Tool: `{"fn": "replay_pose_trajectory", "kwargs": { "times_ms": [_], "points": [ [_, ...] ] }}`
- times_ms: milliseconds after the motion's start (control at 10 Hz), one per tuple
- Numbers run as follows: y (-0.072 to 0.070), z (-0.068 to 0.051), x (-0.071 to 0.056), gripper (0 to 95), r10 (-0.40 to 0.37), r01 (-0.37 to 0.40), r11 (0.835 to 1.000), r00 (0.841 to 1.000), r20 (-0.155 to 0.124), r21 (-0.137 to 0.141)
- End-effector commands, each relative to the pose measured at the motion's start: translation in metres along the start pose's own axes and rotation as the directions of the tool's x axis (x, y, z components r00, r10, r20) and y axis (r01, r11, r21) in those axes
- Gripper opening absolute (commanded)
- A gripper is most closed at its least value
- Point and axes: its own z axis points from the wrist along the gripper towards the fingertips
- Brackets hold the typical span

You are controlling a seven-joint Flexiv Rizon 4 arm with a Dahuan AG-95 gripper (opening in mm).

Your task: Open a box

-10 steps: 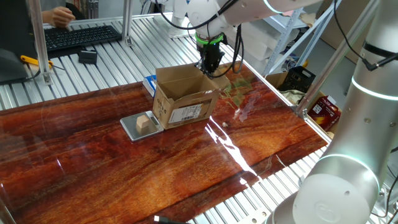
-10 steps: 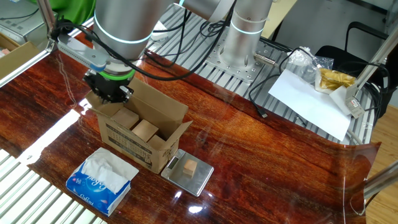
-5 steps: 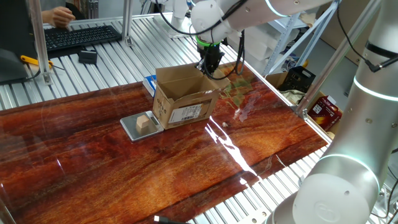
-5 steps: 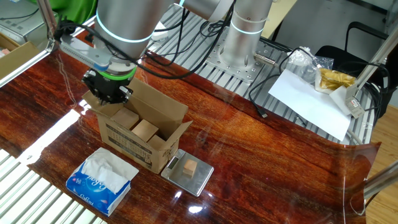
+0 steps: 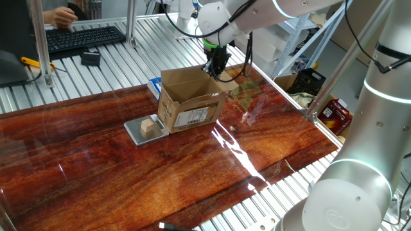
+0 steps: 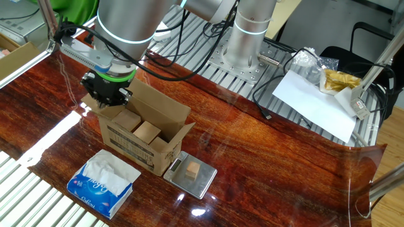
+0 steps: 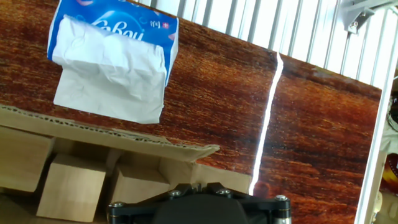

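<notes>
Cardboard flaps stand open on the box (image 5: pixel 189 102) in one fixed view, where it sits near the far edge of the wooden table (image 5: pixel 128 173), its white label facing the camera. The gripper (image 5: pixel 214 68) hangs at the box's far right corner, fingers pressed together and pinching nothing; against a second ago it holds the same height while the box has not shifted, which suggests the flap work is about done and the task nearly finished. One small scale (image 5: pixel 142 131) sits just beside the box with one wooden cube (image 5: pixel 148 126) on it. In the other fixed view the gripper (image 6: pixel 105 101) sits at the rim of the box (image 6: pixel 142 135), tilted about the same as before, and the flaps stay spread, so the opening holds. Counted here: one box, at least three wooden blocks (image 6: pixel 139 127) inside it, one tissue pack (image 6: pixel 103 180), one scale (image 6: pixel 190 173) and its cube. In the hand view the fingertips cannot be seen; only the dark hand housing shows. One flap edge of the box (image 7: pixel 106 134) crosses the frame, with at least three blocks (image 7: pixel 69 185) below and one tissue pack (image 7: pixel 112 56) beyond.
</notes>
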Motion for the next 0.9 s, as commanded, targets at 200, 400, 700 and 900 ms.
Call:
{"fn": "replay_pose_trajectory", "kwargs": {
  "times_ms": [200, 400, 700, 900],
  "points": [
    [0.0003, 0.0069, -0.0031, 0.0, -0.004, 0.004, 1.0, 1.0, 0.017, -0.011],
    [0.0007, 0.0096, -0.0042, 0.0, -0.004, 0.004, 1.0, 1.0, 0.018, -0.014],
    [0.0006, 0.0104, -0.0045, 0.0, 0.01, -0.009, 0.999, 1.0, 0.012, -0.034],
    [0.0006, 0.0104, -0.0046, 0.0, 0.023, -0.023, 0.999, 1.0, 0.005, -0.048]
  ]
}}
